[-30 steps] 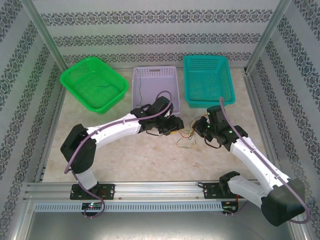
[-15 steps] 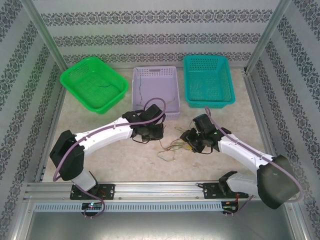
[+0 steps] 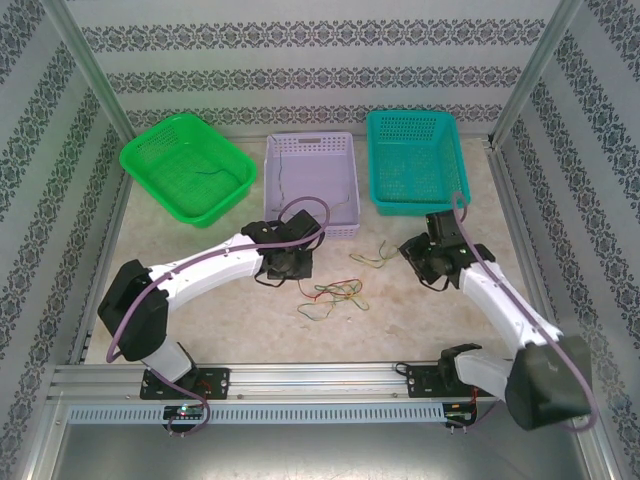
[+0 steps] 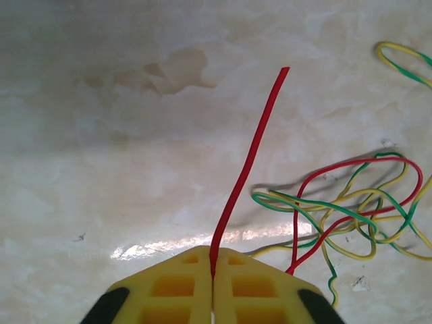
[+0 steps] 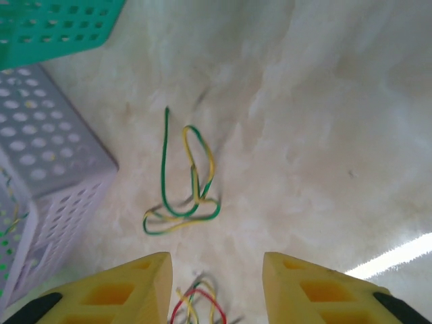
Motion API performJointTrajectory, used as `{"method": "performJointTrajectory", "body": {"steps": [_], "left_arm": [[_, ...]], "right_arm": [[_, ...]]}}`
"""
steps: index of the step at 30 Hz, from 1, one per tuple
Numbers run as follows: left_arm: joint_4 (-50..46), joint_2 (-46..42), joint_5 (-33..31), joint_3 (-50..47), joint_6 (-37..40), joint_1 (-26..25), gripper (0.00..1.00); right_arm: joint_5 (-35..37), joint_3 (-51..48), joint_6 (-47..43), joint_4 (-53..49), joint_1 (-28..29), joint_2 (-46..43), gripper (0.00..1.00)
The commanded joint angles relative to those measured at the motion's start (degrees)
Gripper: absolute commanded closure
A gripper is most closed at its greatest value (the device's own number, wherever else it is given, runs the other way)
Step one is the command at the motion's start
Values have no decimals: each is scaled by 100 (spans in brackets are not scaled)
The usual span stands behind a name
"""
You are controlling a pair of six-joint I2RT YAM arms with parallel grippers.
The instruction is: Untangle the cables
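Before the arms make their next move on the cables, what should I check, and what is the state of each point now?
1. Left end effector shut on the red cable: ok.
2. Red cable's far end points away from the tangle: ok.
3. Red cable wholly free of the tangle: cannot tell; a red loop runs through it.
4. Right end effector open: ok.
5. Green-yellow cable lies apart from the tangle, ahead of the right end effector: ok.
6. Lilac basket not touching that cable: ok.
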Motion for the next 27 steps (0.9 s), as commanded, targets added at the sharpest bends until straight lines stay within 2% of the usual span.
{"method": "performJointTrajectory", "body": {"steps": [1, 4, 7, 11, 17, 22, 27], "left_arm": [[-167, -201, -116, 54, -46, 67, 76], [-167, -316, -65, 73, -110, 67, 57], [-179, -489, -74, 107, -139, 67, 51], [-238, -638, -55, 236, -166, 67, 49], [-243, -637, 112, 498, -209, 62, 49], [-111, -532, 358, 693, -251, 62, 50], [217, -314, 878, 952, -641, 57, 50]], "right_arm": [[40, 286, 139, 522, 18, 677, 63], [164, 531, 173, 628, 57, 1162, 66], [197, 657, 200, 756, 58, 1503, 69], [155, 774, 176, 830, 114, 1774, 71], [181, 705, 174, 669, 172, 1878, 80], [301, 599, 73, 658, 157, 1755, 100], [344, 685, -584, 638, 214, 1133, 100]]}}
